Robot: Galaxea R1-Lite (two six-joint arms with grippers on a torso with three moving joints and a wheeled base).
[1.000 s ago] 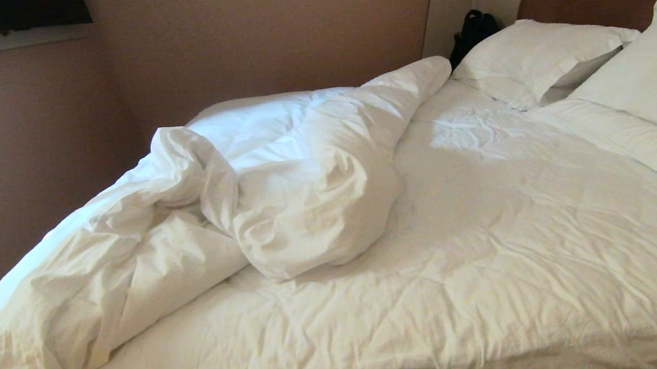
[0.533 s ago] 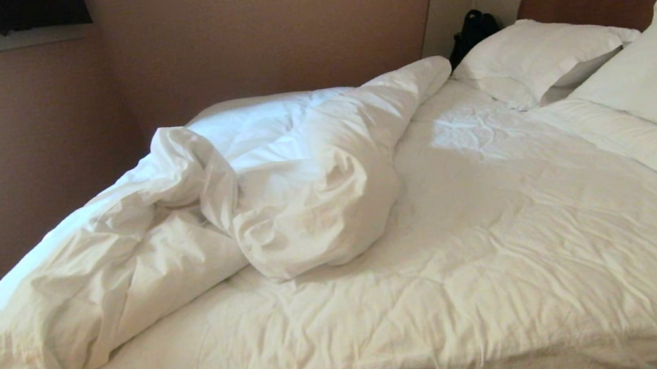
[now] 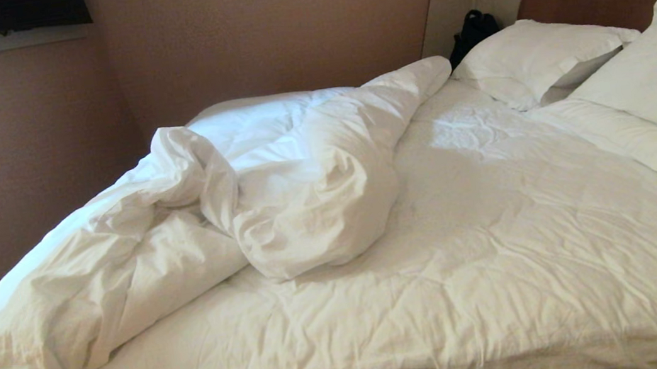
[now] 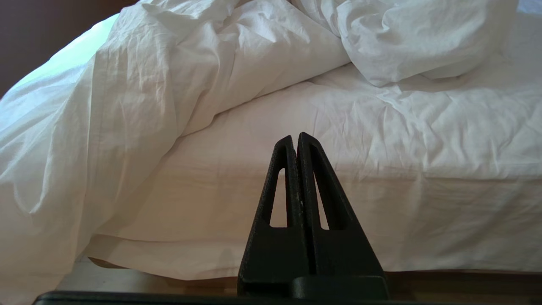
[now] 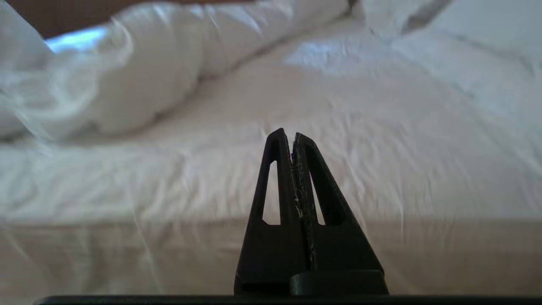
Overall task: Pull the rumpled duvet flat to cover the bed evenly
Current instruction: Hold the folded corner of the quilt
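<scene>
Both pincers, left [image 4: 297, 140] and right [image 5: 287, 136], are pressed together, empty, facing the bed [image 3: 445, 296], where the duvet [image 3: 211, 206], soft, bulky and likely light, lies bunched along its left side, best grasped at its near folded edge.
</scene>
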